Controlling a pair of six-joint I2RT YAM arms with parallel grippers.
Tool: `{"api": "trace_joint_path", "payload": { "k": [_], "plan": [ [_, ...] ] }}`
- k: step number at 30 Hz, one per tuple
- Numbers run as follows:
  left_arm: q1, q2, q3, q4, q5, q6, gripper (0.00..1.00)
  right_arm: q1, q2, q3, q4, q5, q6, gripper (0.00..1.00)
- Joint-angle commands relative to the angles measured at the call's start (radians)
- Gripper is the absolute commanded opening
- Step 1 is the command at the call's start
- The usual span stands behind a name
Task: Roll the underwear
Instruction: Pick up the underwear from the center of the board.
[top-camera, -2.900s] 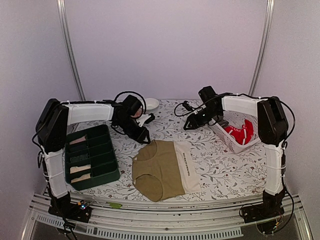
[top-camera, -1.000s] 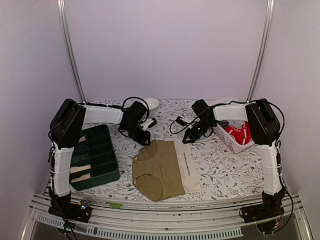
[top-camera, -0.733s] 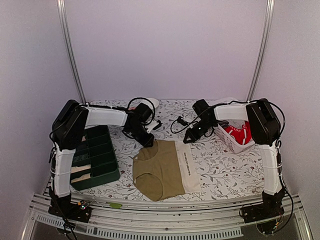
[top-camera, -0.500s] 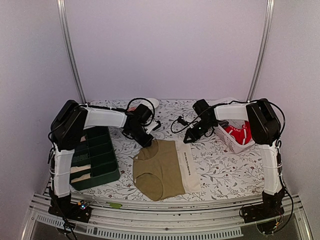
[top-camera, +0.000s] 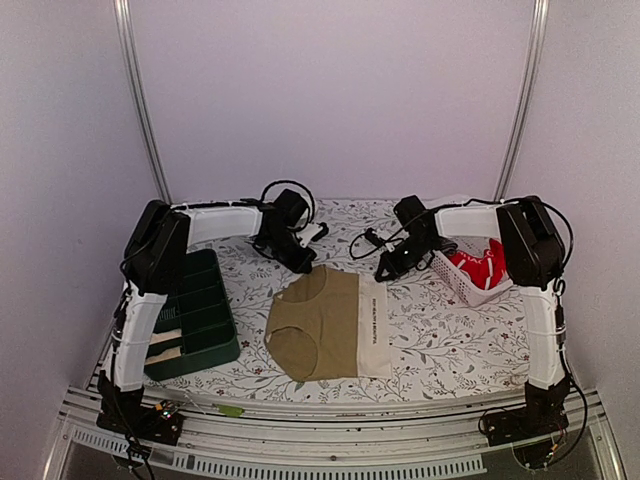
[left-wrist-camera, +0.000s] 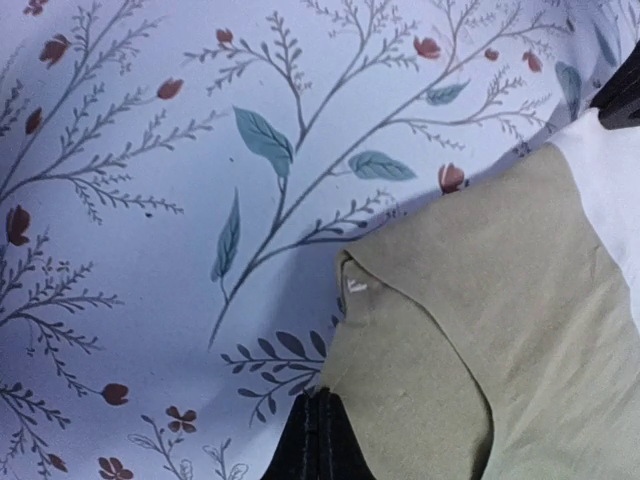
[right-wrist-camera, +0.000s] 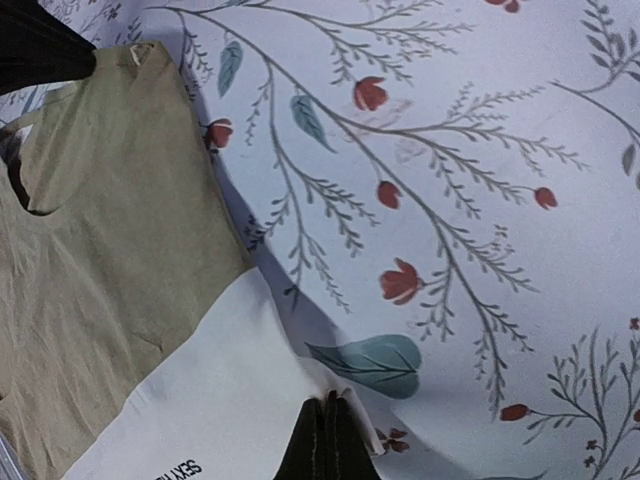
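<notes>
My left gripper (left-wrist-camera: 318, 425) has just pinched shut on the far leg-side corner of the khaki underwear (top-camera: 325, 322). My right gripper (right-wrist-camera: 325, 425) stays clamped on its white waistband (right-wrist-camera: 215, 395) corner. The garment now lies squarer on the worktop (top-camera: 440, 330), ready for rolling, I judge. Both wrist views crop the fingers, so I can't tell how much cloth each holds.

The khaki-tan underwear (top-camera: 322, 322) lay spread flat mid-scene, with its white printed waistband (top-camera: 373, 325) along the right and its leg openings to the left. A bright red piece (top-camera: 480, 266) sat crumpled in the white basket (top-camera: 445, 272) at far right. Cream rolls (top-camera: 163, 342) lay in the green tray (top-camera: 200, 298) at near left.
</notes>
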Motion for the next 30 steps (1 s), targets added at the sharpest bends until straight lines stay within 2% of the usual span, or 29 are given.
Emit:
{"api": "trace_joint_path", "payload": {
  "k": [1, 6, 11, 22, 30],
  "plan": [
    [0.022, 0.003, 0.063, -0.032, 0.050, 0.033, 0.00, -0.042, -0.057, -0.007, 0.004, 0.051, 0.046, 0.00],
    [0.038, -0.076, -0.020, 0.014, 0.038, 0.036, 0.00, -0.051, -0.074, -0.006, 0.008, 0.052, 0.053, 0.00],
    [0.047, -0.160, -0.107, 0.101, 0.105, 0.031, 0.00, -0.051, -0.102, -0.013, 0.029, -0.003, 0.056, 0.00],
    [0.048, -0.209, -0.144, 0.080, 0.264, 0.015, 0.00, -0.045, -0.182, -0.037, 0.019, -0.081, 0.083, 0.00],
    [0.047, -0.309, -0.283, 0.076, 0.351, -0.008, 0.00, 0.010, -0.282, -0.172, 0.026, -0.104, 0.111, 0.00]
  ]
}}
